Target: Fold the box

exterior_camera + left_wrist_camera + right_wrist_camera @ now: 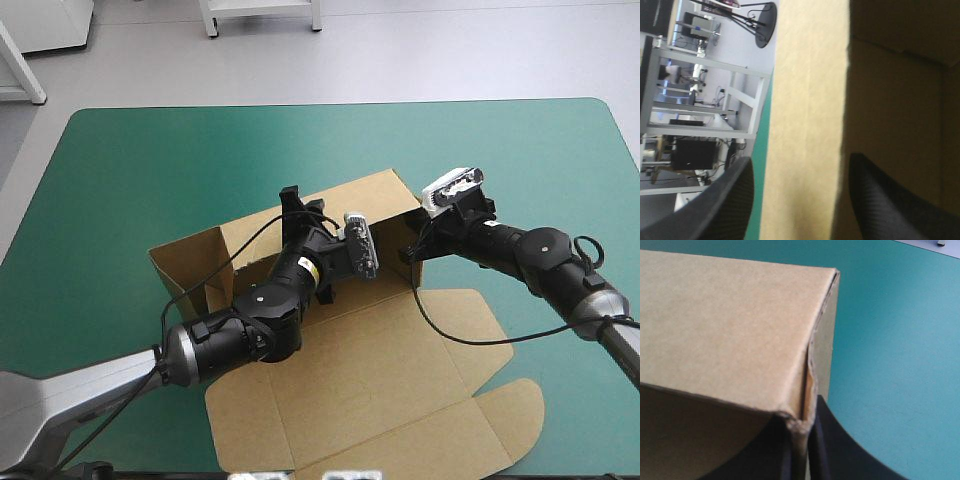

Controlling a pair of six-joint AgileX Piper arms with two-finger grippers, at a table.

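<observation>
Overhead, the box (365, 200) leaves the right end effector (411, 252) mostly in view — corner pinched.

The brown box (380, 370) sits before me near the middle of the table (120, 150), half built. Its far and side walls stand upright under a top panel, and its lid lies flat toward my side, flaps spread.
</observation>
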